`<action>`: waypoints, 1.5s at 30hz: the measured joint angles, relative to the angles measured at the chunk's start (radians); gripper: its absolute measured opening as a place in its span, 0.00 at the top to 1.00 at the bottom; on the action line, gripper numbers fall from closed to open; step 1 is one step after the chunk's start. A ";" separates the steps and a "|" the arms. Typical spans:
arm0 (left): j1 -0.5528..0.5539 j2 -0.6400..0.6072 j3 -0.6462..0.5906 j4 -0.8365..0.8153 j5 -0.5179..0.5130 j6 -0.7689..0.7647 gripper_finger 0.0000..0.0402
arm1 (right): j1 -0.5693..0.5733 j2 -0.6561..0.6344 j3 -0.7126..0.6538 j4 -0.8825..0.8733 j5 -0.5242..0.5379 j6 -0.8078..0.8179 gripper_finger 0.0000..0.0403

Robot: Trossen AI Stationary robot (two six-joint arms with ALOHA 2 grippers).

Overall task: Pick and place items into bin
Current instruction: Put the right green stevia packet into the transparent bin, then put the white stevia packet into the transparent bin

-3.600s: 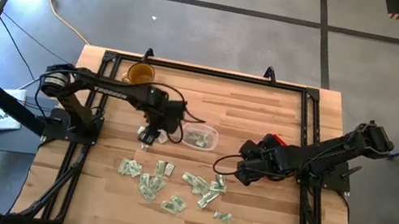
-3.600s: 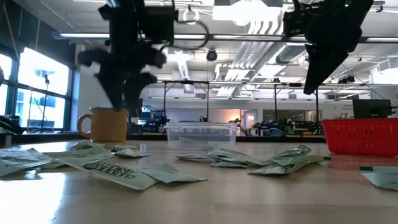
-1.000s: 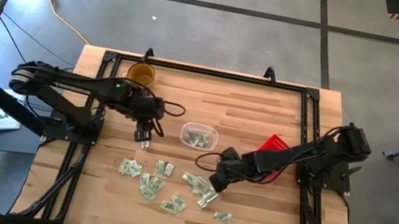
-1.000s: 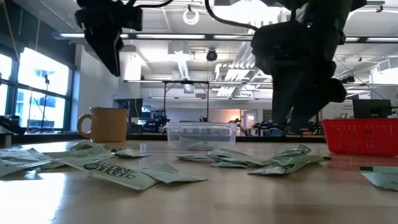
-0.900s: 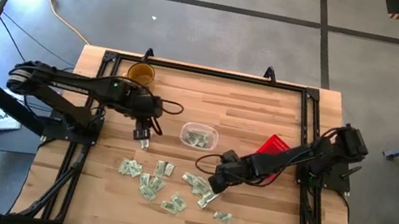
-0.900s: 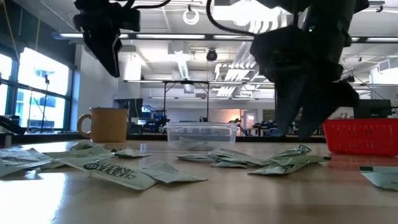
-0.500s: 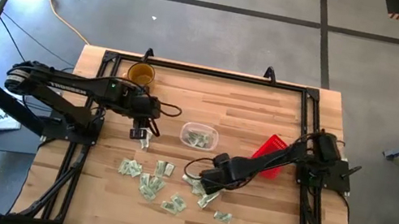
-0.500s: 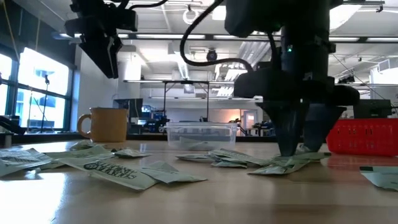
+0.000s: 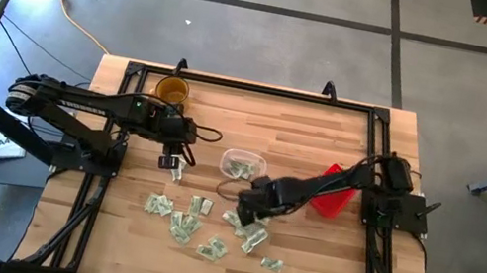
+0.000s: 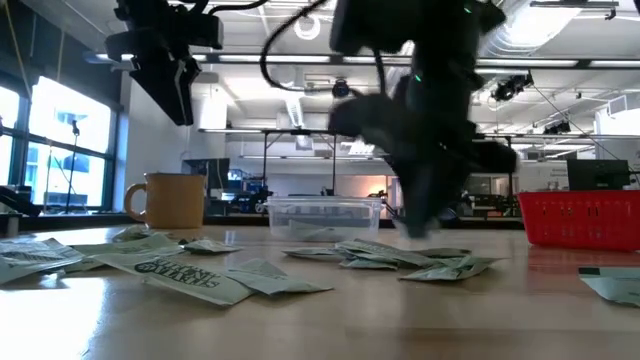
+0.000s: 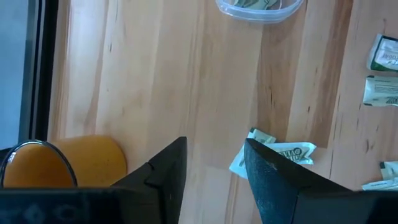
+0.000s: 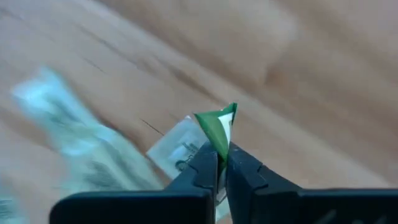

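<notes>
Several pale green and white packets (image 9: 207, 227) lie scattered on the near half of the wooden table, also seen as packets (image 10: 200, 272) in the low view. The clear bin (image 9: 243, 166) stands at the middle with a few packets inside. My right gripper (image 9: 247, 218) is down among the packets right of centre, shut on one packet (image 12: 217, 130). My left gripper (image 9: 174, 159) hangs open above the table left of the bin (image 11: 260, 7), nothing between its fingers; two packets lie on the wood below it. My right gripper pinches a green-edged end of the packet (image 12: 220, 138) between its two fingertips, coming from above and pointing down. That end sticks out past the fingertips. Blur hides whether the packet is clear of the table.
An amber mug (image 9: 170, 90) stands at the far left of the table. A red mesh basket (image 9: 332, 190) sits right of the bin, under my right arm. Black frame rails (image 9: 106, 173) run along the table's edges.
My right gripper has gone down and toward the table's left onto the packets, and has shut on one of them.
</notes>
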 joint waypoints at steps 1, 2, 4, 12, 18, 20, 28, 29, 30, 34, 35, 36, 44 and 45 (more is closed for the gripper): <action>0.000 0.000 0.000 0.000 0.000 -0.002 0.52 | -0.016 -0.016 0.014 0.000 0.007 -0.027 0.96; 0.000 0.000 0.000 -0.002 0.000 -0.007 0.52 | -0.032 -0.029 0.031 0.000 0.015 -0.056 0.95; 0.000 0.000 0.000 -0.011 0.000 -0.026 0.52 | -0.068 -0.053 0.065 0.004 0.044 -0.123 0.97; 0.000 0.000 0.000 -0.063 0.000 -0.130 0.55 | -0.245 -0.035 0.239 0.029 0.027 -0.513 0.98; 0.000 0.000 -0.005 -0.130 0.007 -0.223 0.52 | -0.333 0.022 0.262 0.015 -0.093 -0.637 0.86; 0.000 -0.009 -0.037 -0.130 0.027 -0.245 0.49 | -0.340 0.023 0.262 -0.016 -0.101 -0.663 0.74; -0.027 -0.106 -0.312 0.040 0.237 -0.243 0.39 | -0.262 -0.042 0.261 -0.145 0.105 -0.917 0.29; -0.033 -0.110 -0.314 0.070 0.269 -0.228 0.39 | -0.239 -0.062 0.262 -0.176 0.140 -0.950 0.27; -0.038 -0.115 -0.309 0.102 0.284 -0.213 0.39 | -0.219 -0.074 0.262 -0.205 0.163 -0.978 0.25; -0.074 -0.110 -0.327 0.233 0.270 -0.135 0.40 | -0.151 -0.128 0.232 -0.281 0.192 -1.029 0.23; -0.073 -0.098 -0.329 0.259 0.273 -0.133 0.40 | -0.140 -0.140 0.210 -0.297 0.198 -1.017 0.23; -0.062 -0.079 -0.328 0.277 0.280 -0.172 0.40 | -0.129 -0.157 0.184 -0.318 0.205 -0.990 0.23; 0.046 0.071 -0.328 0.286 0.350 -0.942 0.41 | -0.082 -0.278 -0.066 -0.331 0.221 -0.533 0.22; 0.046 0.081 -0.328 0.307 0.347 -1.007 0.41 | -0.078 -0.291 -0.095 -0.320 0.221 -0.487 0.22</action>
